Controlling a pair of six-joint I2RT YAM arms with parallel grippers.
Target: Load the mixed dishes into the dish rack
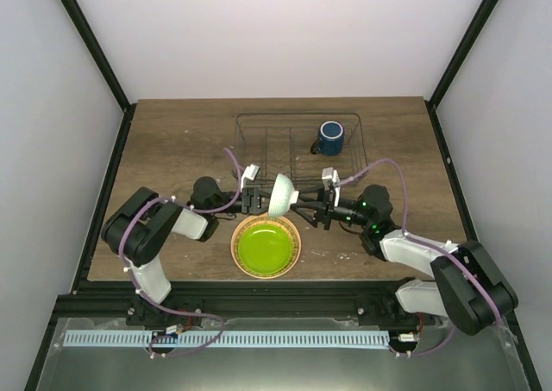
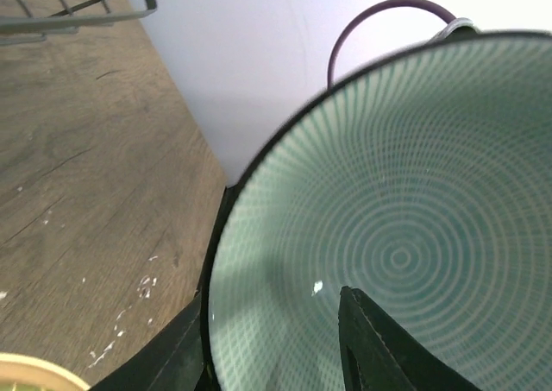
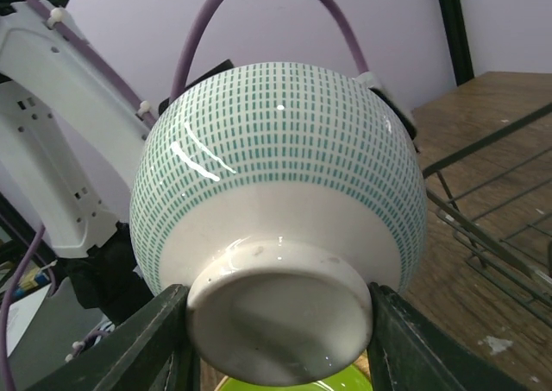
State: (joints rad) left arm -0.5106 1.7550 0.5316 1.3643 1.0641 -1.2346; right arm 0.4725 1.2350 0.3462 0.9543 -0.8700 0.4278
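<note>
The pale mint-green bowl [image 1: 280, 195] hangs on its side above the table, between my two grippers, its mouth facing left. My right gripper [image 1: 298, 204] is shut on the bowl's white foot ring [image 3: 278, 322], one finger [image 3: 151, 339] on each side. My left gripper [image 1: 256, 198] straddles the bowl's rim [image 2: 226, 227]: one finger [image 2: 371, 348] is inside, the other outside, with a wide gap between them. The lime-green plate [image 1: 265, 246] lies on an orange plate [image 1: 296, 251] below. The dark blue mug [image 1: 330, 136] stands in the wire dish rack [image 1: 259, 141].
The rack stands just behind the bowl, and its wire corner shows in the left wrist view [image 2: 129, 3] and at the right of the right wrist view [image 3: 492, 227]. Purple cables loop over both wrists. Black frame posts edge the table.
</note>
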